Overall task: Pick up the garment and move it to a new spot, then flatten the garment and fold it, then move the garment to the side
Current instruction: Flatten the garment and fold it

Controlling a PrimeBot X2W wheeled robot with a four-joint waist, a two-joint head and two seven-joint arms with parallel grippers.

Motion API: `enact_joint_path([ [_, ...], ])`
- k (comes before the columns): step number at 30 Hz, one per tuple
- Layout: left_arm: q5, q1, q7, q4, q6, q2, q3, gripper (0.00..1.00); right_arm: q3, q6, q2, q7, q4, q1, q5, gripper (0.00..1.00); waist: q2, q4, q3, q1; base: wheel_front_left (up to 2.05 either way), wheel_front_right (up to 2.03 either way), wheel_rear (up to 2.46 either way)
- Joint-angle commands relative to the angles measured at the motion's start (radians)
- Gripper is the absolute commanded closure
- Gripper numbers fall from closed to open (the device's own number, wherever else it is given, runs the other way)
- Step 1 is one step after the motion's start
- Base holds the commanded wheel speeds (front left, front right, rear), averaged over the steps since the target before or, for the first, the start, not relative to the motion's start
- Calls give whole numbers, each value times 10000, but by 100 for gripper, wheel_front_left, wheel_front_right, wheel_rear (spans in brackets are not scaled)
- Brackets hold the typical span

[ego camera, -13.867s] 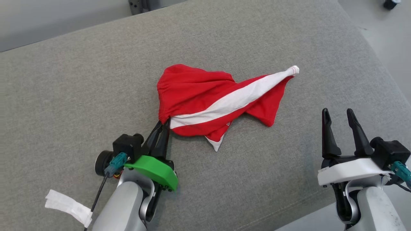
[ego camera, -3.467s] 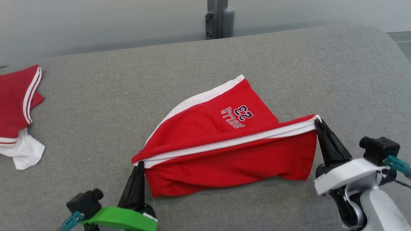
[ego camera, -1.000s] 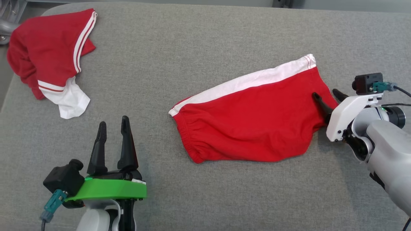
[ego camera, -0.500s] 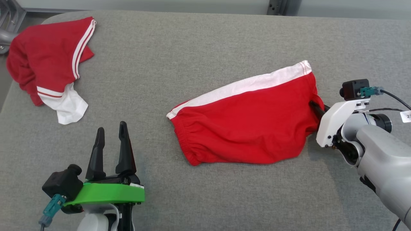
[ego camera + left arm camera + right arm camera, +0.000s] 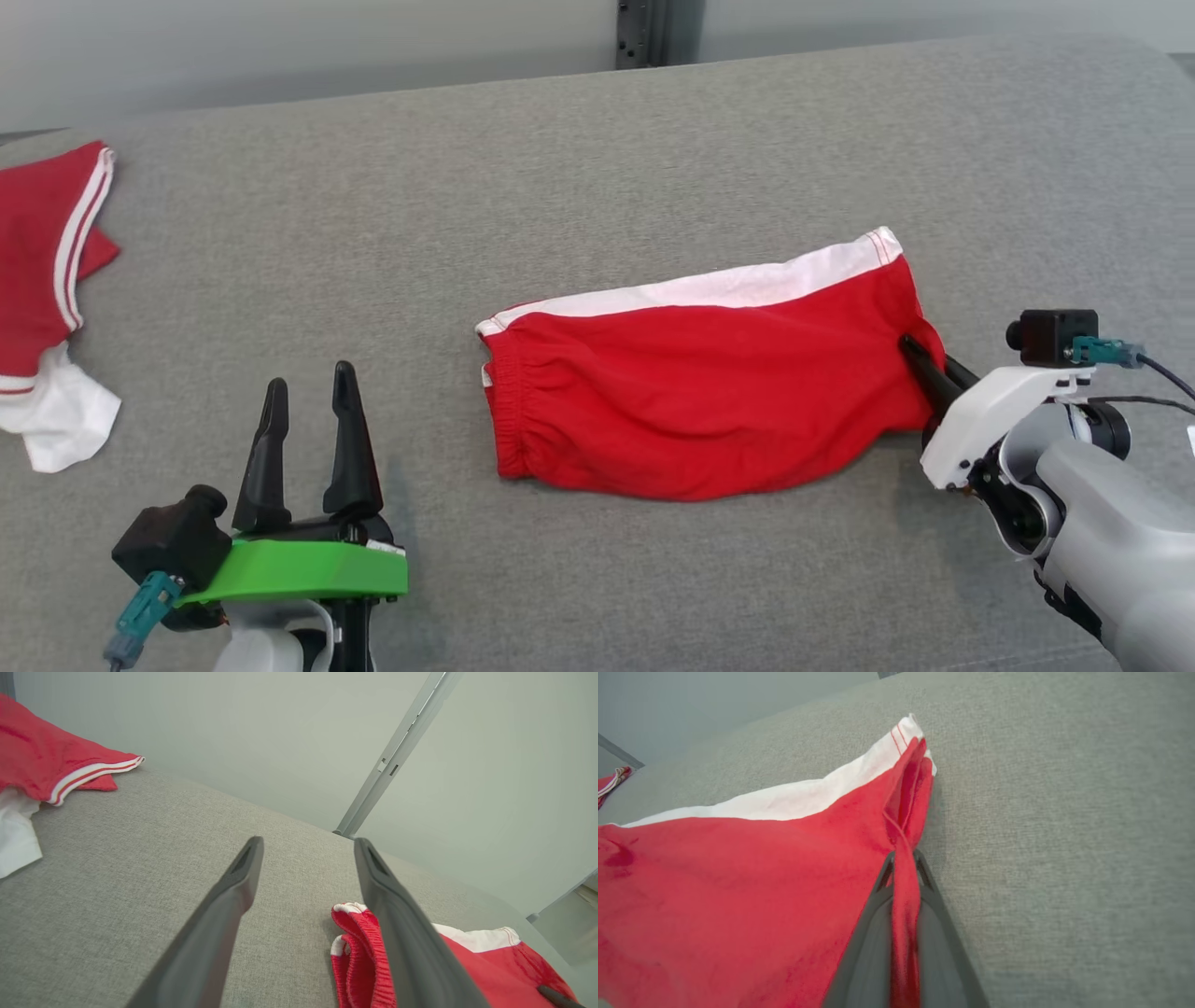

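Finds red jersey shorts with white side band (image 5: 700,401) lying nearly flat right of centre on the grey woven cushion top (image 5: 560,168), right hem pinched tight in the white-collared right gripper (image 5: 913,353); green-collared left gripper (image 5: 310,375) spread and empty near the front edge. Judges flattening well advanced, folding and move aside outstanding. Cannot see lower layers of the shorts; second red-and-white garment (image 5: 47,280) cut off at left edge.
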Motion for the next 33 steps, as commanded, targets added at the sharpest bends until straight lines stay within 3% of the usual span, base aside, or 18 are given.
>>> enact_joint_path([
  [1, 80, 148, 35, 0, 19, 77, 29, 0, -111, -14, -31, -151, -50, 194, 112, 100, 0, -780, -173, 0, 0, 0, 0],
  [7, 114, 132, 66, 41, 78, 170, -25, 0, -523, -12, 159, -400, -38, 547, 209, 100, 0, -1156, -231, 0, 0, 0, 0],
  [13, 73, 248, 129, 156, 65, 198, -122, 0, -871, -12, 358, -489, -75, 680, 82, 100, 0, -1050, -493, 0, 0, 0, 0],
  [24, -134, 572, 83, 228, 103, 112, -145, 0, -749, -11, 832, -314, -1308, 89, -692, 100, 0, -238, -1186, 0, 0, 0, 0],
  [33, -198, 587, 53, 197, 92, 32, -248, 0, -339, -11, 2106, 425, -1158, -471, -1294, 100, 0, 728, -1201, 0, 0, 0, 0],
])
